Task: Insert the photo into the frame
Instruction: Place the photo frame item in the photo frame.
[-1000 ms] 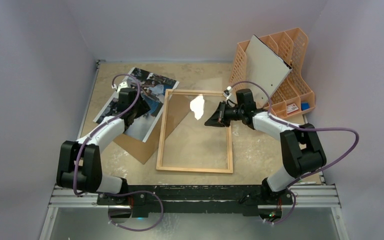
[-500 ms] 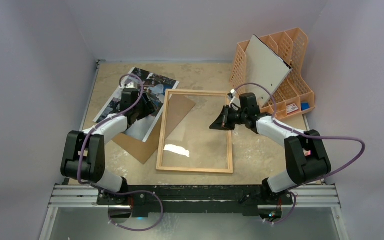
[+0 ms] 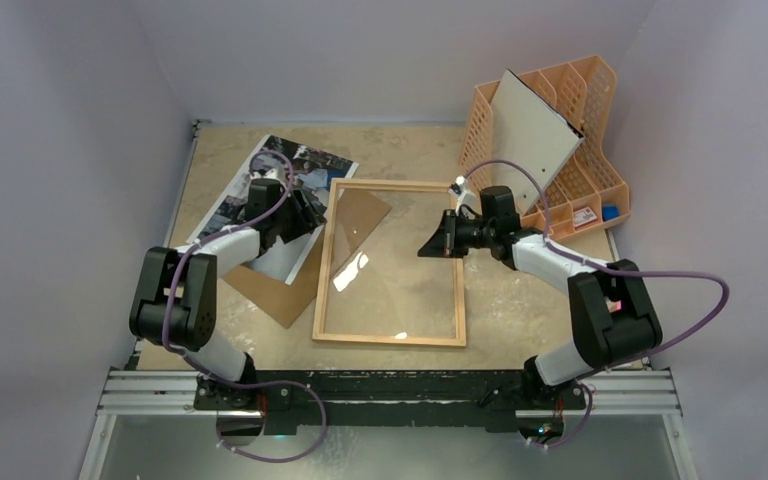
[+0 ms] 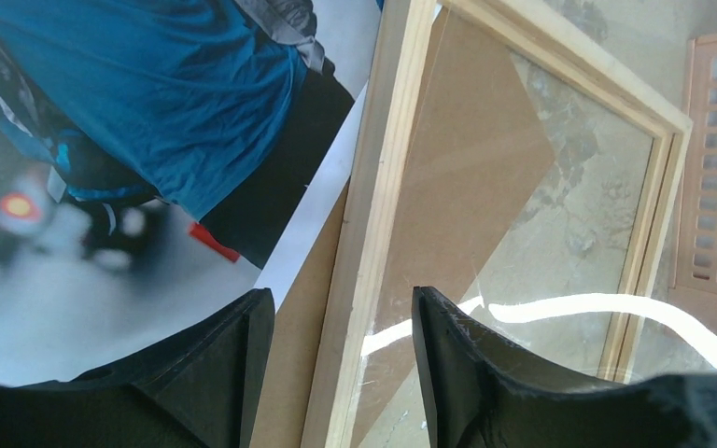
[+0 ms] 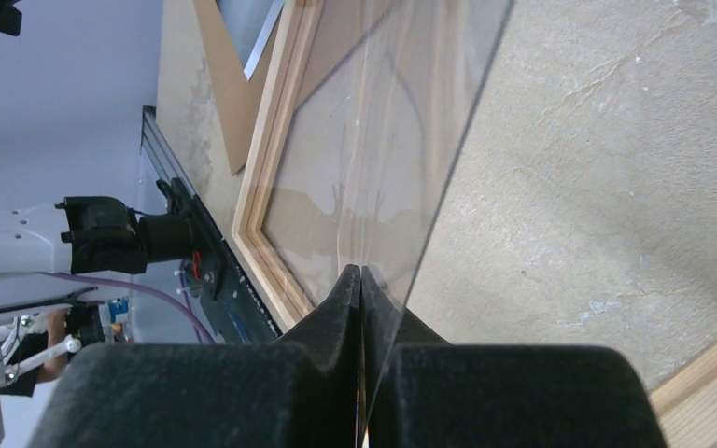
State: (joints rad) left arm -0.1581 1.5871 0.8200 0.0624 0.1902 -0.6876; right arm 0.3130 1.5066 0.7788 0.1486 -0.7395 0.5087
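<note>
The photo (image 3: 290,172) lies face up at the far left, its blue-shirted figure (image 4: 177,112) filling the left wrist view. The light wood frame (image 3: 322,280) lies flat mid-table. My left gripper (image 3: 305,212) hovers open over the frame's left rail (image 4: 373,215), one finger above the photo side and one above the glass (image 4: 341,308). My right gripper (image 3: 430,246) is shut on the right edge of the clear glass pane (image 5: 401,140). It holds that edge tilted up off the frame (image 5: 266,187), the fingers pinched together (image 5: 361,275).
A brown hardboard panel (image 3: 275,292) lies under the photo and the frame's left side (image 4: 294,373). An orange lattice organizer (image 3: 585,190) stands at the back right, with a white-grey board (image 3: 532,140) leaning in it. Walls close in on the left, back and right.
My left gripper has moved right from over the photo to the frame's left rail. The right gripper shifted slightly, and the glare on the pane moved as its tilt changed.
</note>
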